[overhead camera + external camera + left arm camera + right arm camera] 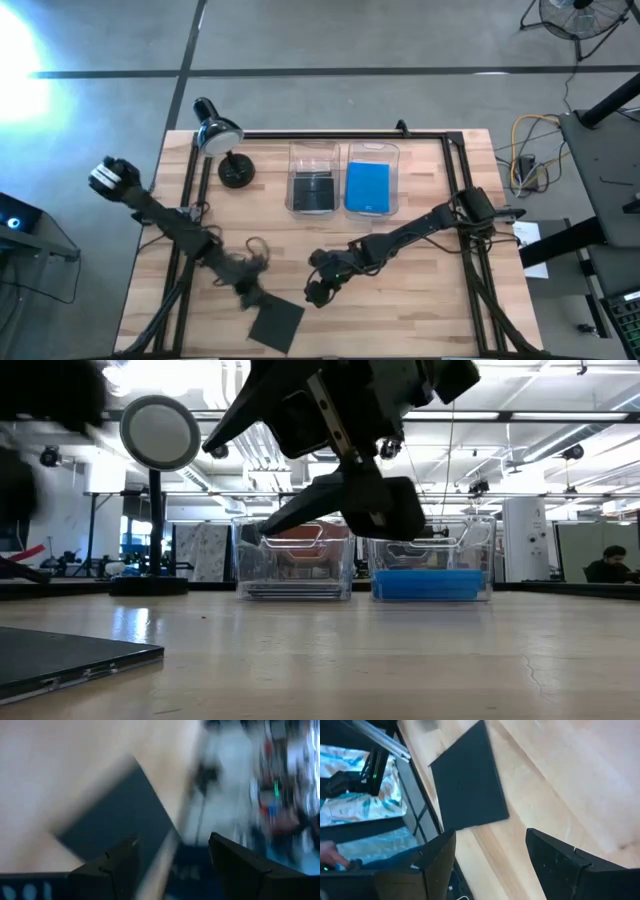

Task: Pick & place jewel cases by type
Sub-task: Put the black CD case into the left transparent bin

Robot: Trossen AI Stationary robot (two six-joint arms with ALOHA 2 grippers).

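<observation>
Dark grey, flat and square, 1 jewel case [275, 323] lies on the wooden table [420, 310] at its near edge, one corner close to the rim. The left gripper [247, 291] hovers just beside the case's far corner, fingers spread and holding nothing; in its wrist view the case [117, 822] lies just ahead of the fingertips. The right gripper [315, 293] hangs above the table near the case's right side, apart from it, fingers parted and empty. At the far side stand 2 clear bins: the left bin [314, 150] holds dark cases [314, 190], the right bin [372, 150] holds blue cases [368, 187]. A desk lamp [218, 133] stands left of the bins.
</observation>
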